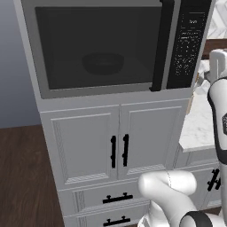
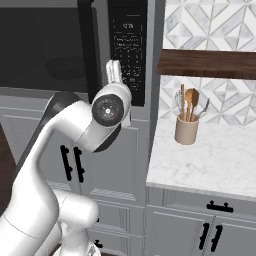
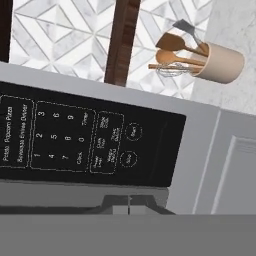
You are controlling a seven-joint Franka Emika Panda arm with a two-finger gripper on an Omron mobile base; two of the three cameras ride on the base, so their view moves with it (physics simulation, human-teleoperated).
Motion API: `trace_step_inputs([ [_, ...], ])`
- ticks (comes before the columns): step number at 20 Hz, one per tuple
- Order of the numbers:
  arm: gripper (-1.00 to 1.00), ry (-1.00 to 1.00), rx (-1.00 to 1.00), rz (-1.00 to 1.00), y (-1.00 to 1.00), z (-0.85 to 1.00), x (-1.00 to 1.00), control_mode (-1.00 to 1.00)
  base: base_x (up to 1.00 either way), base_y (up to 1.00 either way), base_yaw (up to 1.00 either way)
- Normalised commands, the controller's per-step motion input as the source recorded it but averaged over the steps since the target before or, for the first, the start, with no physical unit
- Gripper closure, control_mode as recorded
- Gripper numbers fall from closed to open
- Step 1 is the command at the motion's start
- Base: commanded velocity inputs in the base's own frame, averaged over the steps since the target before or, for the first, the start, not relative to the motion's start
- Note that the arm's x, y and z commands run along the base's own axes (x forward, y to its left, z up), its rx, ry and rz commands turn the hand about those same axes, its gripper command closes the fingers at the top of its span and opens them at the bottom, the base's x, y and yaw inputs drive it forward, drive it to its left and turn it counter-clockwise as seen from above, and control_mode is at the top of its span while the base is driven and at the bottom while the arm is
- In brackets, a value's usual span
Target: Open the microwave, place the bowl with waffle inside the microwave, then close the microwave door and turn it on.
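Note:
The grey microwave (image 1: 44,95) is built in above the cabinets, and its door (image 1: 97,44) is closed, with the long black bar handle (image 1: 158,48) at its right. Through the dark glass I see the black bowl (image 1: 103,62) resting inside; the bowl (image 2: 67,67) is dim and the waffle cannot be made out. My gripper (image 2: 115,72) is raised in front of the black control panel (image 2: 129,45), close to its lower part. In the hand view the panel (image 3: 85,137) lies just ahead, two round buttons (image 3: 133,131) near its end, and the gripper (image 3: 129,204) tips are pressed together, holding nothing.
Grey cabinet doors (image 1: 119,142) with short black handles sit below the microwave. To its right is a marble counter (image 2: 210,160) with a beige utensil holder (image 2: 186,129) under a wooden shelf (image 2: 205,62). My own arm crosses in front of the lower cabinets.

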Motion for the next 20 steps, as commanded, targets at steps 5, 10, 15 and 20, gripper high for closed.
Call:
trace_step_inputs([
  [5, 1.0, 0.0, 0.08, 0.0, -0.06, -0.08, 0.33, -1.0, 0.0, 0.0, 0.0],
  [10, 1.0, 0.0, 0.05, 0.0, 0.0, -0.15, 0.29, -1.0, 0.0, 0.0, 0.0],
  [15, 1.0, 0.0, 0.06, 0.0, -0.01, -0.11, 0.37, -1.0, 0.0, 0.0, 0.0],
  [20, 1.0, 0.0, 0.06, 0.0, -0.01, -0.14, 0.43, -1.0, 0.0, 0.0, 0.0],
])
